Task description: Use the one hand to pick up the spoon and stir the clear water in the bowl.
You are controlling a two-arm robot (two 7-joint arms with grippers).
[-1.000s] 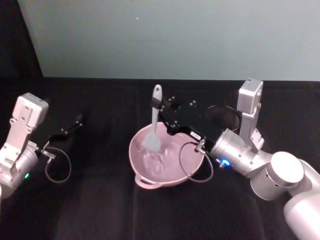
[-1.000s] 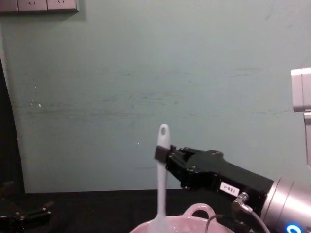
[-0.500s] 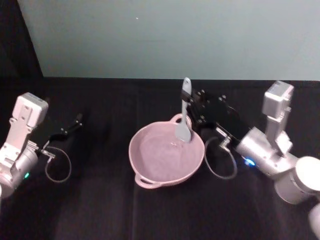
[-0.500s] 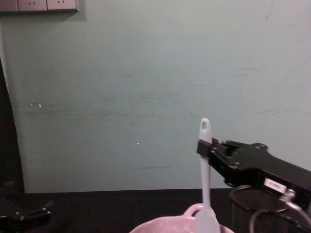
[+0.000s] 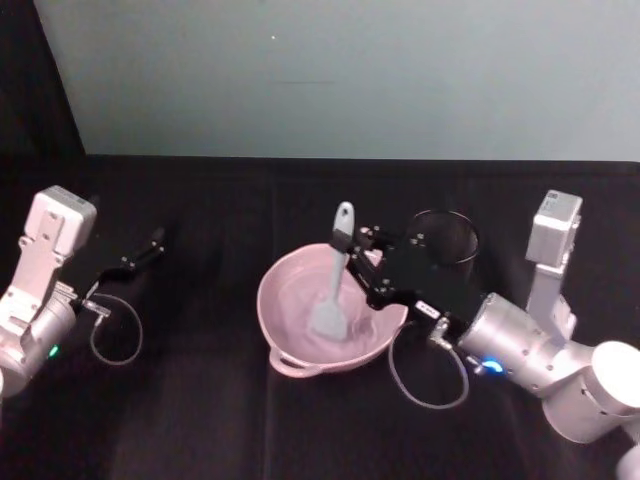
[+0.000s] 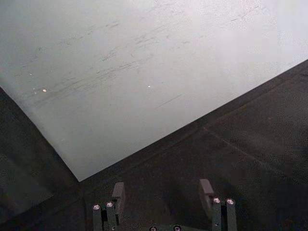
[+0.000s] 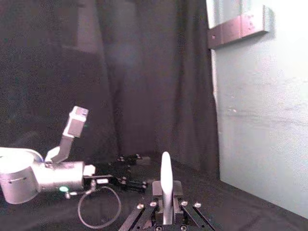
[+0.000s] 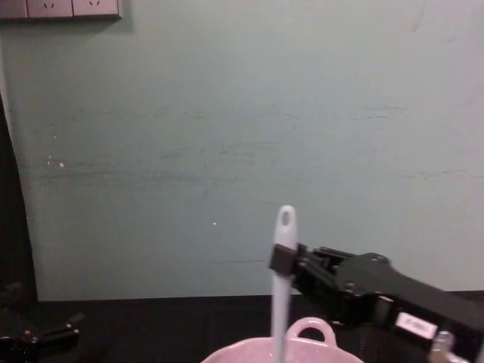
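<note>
The pale pink bowl [image 5: 270,305] sits mid-table, and its loop handle [image 8: 310,330] shows at the bottom of the chest view. The white spoon [image 5: 333,275] stands nearly upright with its scoop down inside the bowl. My right gripper [image 5: 352,250] is shut on the spoon's handle just below the holed tip. From the chest view the spoon [image 8: 281,287] rises above the rim with the right gripper [image 8: 283,259] clamped on it. The right wrist view sees the handle [image 7: 166,183] edge-on. My left gripper [image 5: 150,245] is parked at the left, open with nothing in it [image 6: 162,192].
A black wire-mesh cup [image 5: 443,237] stands just behind and to the right of the bowl, close to my right arm. Cable loops hang beside each wrist [image 5: 115,335] [image 5: 425,375]. The table is covered in black cloth, with a pale green wall behind.
My right gripper has swept the spoon from the bowl's left side to its far right rim, then back to the middle. The scoop now sits lower in the bowl. The left arm has not moved.
</note>
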